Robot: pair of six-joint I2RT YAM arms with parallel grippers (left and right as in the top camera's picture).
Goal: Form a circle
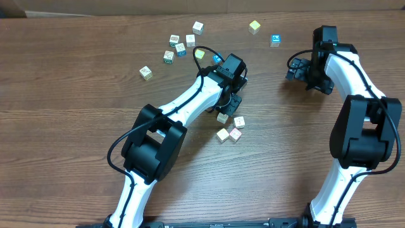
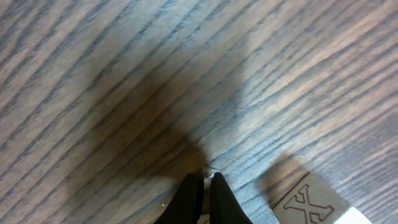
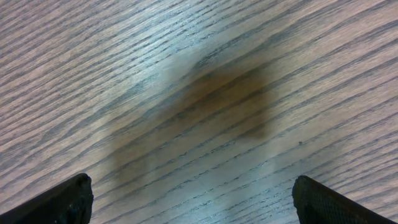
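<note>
holds the left gripper [image 1: 231,104] pinched shut on nothing, tip low at the upper edge of the circle [image 1: 235,133], 4 pale cubes clumped together, probably to nudge them rather than lift. parks the right gripper [image 1: 295,68] wide open over bare table [image 1: 76,95], well apart, seemingly out of the way.

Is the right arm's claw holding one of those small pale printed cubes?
No, the right gripper stands wide open, with only the brown wooden table showing between its fingers.
</note>
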